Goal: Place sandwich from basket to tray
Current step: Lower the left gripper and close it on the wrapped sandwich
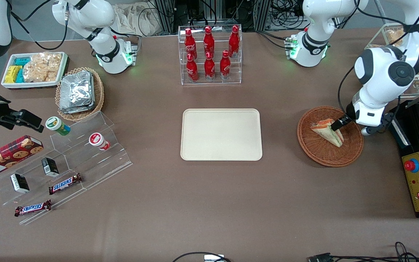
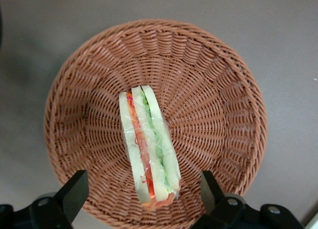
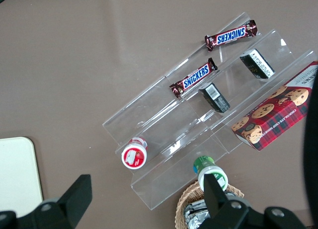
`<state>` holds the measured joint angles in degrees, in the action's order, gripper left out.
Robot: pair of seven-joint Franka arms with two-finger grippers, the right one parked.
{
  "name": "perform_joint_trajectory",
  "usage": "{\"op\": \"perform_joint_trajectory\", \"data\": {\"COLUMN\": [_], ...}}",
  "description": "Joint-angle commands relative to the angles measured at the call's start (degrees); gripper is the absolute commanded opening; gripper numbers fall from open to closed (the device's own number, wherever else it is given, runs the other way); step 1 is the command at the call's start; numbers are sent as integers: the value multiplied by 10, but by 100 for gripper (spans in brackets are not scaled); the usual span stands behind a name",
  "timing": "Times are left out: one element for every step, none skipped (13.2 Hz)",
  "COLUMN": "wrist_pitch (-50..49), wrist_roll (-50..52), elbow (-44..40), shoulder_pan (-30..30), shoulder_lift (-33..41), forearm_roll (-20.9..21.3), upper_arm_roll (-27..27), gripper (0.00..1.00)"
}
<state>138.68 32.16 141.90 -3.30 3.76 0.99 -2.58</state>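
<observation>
A wide desk (image 1: 209, 203) with a brown cover fills the room; black cables (image 1: 209, 9) hang above it.

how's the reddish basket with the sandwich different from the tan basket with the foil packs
The reddish-brown basket is round and holds one sandwich; the tan basket looks more oval and is filled by a stack of foil packets. The reddish-brown basket has the open gripper over it, fingers either side of the sandwich; the tan basket sits unattended toward the parked arm's end. Both are shallow woven wicker.
</observation>
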Motion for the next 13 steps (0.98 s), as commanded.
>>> {"op": "perform_joint_trajectory", "data": {"wrist_pitch": [47, 53, 60, 75, 88, 98, 105, 113, 121, 129, 134, 135, 135], "wrist_roll": [30, 38, 46, 54, 57, 59, 64, 71, 76, 83, 84, 85, 85], "elbow": [30, 34, 37, 45, 53, 58, 58, 58, 59, 59, 59, 60, 59], "shoulder_pan": [5, 5, 6, 6, 7, 6, 7, 8, 19, 21, 21, 21, 21], "shoulder_lift": [-6, -12, -19, -22, -24, -29, -38, -45, -53, -61, -65, -66, -68], "forearm_roll": [-4, -4, -4, -4, -4, -4, -4, -4, -4, -3, -3, -3, -3], "upper_arm_roll": [0, -1, -1, -2, -2, -2, -2, -3, -3, -3, -3, -3, -3], "gripper": [100, 100, 100, 100, 100, 100, 100, 100, 100, 100, 100, 95, 88]}}
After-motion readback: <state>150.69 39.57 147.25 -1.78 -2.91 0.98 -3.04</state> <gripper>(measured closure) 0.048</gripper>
